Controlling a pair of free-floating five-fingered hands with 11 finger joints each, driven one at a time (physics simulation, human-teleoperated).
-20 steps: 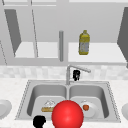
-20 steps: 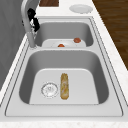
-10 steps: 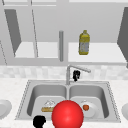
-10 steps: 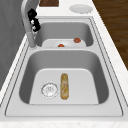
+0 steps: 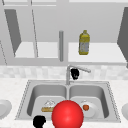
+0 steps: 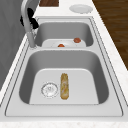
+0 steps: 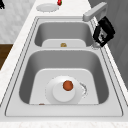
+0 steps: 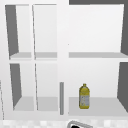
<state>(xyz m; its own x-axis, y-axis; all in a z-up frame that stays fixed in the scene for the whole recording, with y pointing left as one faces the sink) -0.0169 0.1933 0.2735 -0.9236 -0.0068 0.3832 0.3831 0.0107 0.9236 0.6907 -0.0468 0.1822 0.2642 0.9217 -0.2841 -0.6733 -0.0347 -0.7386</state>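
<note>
My right hand (image 5: 75, 73) hangs just under the faucet spout (image 5: 79, 68), behind the divider between the two basins. From the right side this right hand (image 7: 103, 31) has its fingers curled, and nothing shows inside them. Seen from the left, the right hand (image 6: 31, 19) sits behind the faucet post (image 6: 28, 26). My left hand (image 5: 39, 121) floats low in front of the sink's front left rim. A big red ball (image 5: 67, 115) sits right beside it, in front of the sink (image 5: 110, 92).
The left basin holds a bread loaf (image 6: 64, 85) next to the drain (image 6: 49, 89). In the right basin a white plate (image 7: 63, 92) carries a small red-orange fruit (image 7: 67, 85). Plates (image 6: 80, 8) rest on the counter at both ends. A yellow bottle (image 8: 84, 96) stands on the cabinet shelf.
</note>
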